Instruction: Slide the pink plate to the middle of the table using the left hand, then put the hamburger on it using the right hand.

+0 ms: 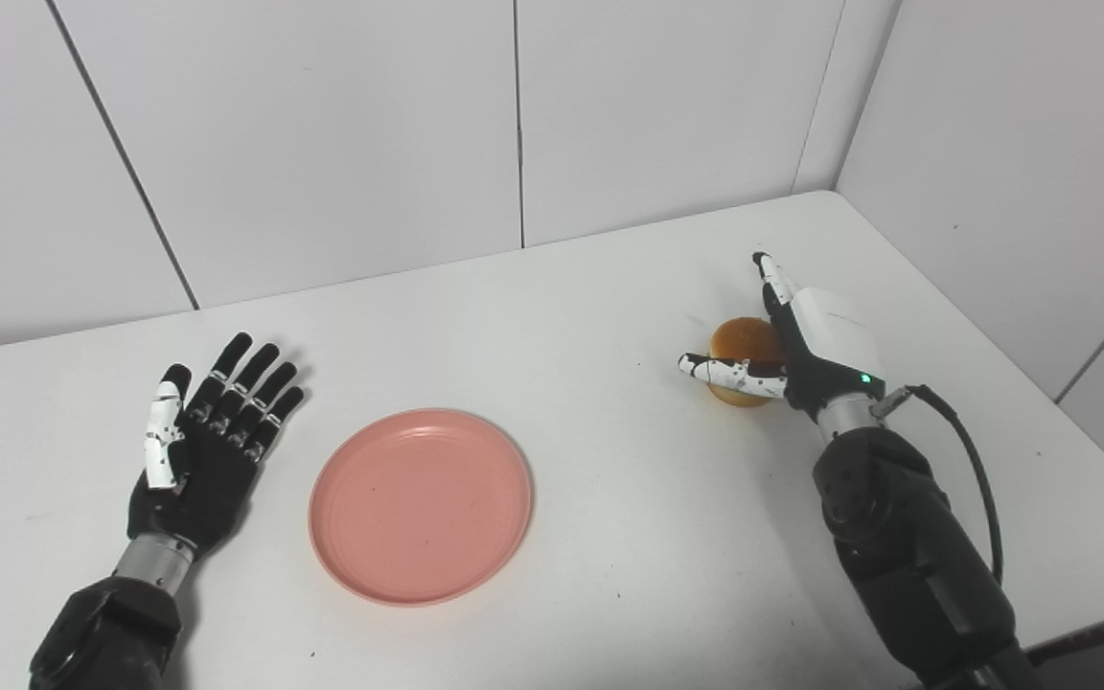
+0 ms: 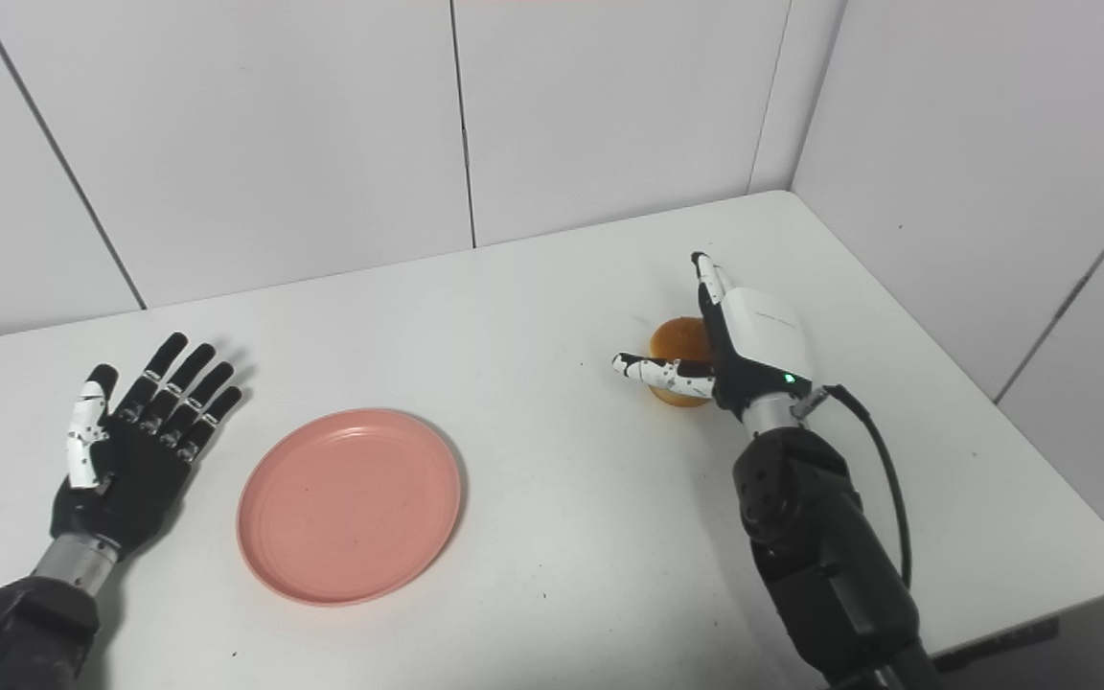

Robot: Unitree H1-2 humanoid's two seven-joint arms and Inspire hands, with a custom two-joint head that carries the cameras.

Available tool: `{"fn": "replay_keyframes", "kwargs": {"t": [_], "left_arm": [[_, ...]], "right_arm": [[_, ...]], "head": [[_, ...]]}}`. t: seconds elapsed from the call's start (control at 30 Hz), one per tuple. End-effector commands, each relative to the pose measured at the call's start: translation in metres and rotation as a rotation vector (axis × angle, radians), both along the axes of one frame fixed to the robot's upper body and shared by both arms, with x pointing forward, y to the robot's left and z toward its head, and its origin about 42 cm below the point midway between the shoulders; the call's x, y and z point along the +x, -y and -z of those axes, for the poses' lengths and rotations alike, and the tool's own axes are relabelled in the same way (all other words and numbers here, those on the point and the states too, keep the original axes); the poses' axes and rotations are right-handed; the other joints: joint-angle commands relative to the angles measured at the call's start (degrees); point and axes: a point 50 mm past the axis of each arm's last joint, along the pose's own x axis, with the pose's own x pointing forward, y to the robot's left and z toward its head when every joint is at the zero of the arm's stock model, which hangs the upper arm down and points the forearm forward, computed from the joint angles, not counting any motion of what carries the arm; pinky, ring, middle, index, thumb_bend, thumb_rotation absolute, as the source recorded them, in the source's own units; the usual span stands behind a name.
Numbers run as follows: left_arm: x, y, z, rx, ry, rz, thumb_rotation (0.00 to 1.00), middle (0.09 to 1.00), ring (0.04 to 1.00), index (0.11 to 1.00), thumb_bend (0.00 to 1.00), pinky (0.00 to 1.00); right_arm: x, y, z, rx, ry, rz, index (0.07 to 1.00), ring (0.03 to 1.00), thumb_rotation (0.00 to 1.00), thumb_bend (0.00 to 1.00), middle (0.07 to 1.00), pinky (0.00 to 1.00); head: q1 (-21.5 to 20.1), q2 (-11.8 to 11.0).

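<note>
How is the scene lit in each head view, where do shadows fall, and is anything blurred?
Left eye view: even, soft light; faint shadows beside the pink plate and under the right hand at the hamburger.
Right eye view: the same, no harsh glare; the left hand looks sharp.

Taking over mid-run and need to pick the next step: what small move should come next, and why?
Probably close the right hand on the hamburger. Its thumb already reaches across the front and the fingers stand behind, but they look spread, not clamped. The pink plate lies near the table's middle, bare, and the left hand rests open beside it, apart from the rim, so the slide seems done.
</note>
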Motion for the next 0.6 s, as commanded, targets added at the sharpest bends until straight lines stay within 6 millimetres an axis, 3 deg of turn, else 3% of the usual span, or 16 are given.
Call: {"fn": "replay_keyframes", "kwargs": {"t": [0.0,0.57], "left_arm": [[-0.0218,-0.0139,0.0438,0.057,-0.195,-0.026,1.0,0.918,0.907,0.921,0.39,0.94],[-0.0225,-0.0135,0.041,0.055,-0.188,-0.019,1.0,0.919,0.906,0.923,0.39,0.93]], "right_arm": [[0.0045,0.0034,-0.0152,-0.033,0.053,0.021,0.97,0.875,0.69,1.0,0.923,0.72],[0.0087,0.0103,-0.0077,-0.053,0.01,0.049,0.942,0.863,0.56,0.94,0.904,0.74]], "head": [[0.07,0.05],[0.29,0.83]]}}
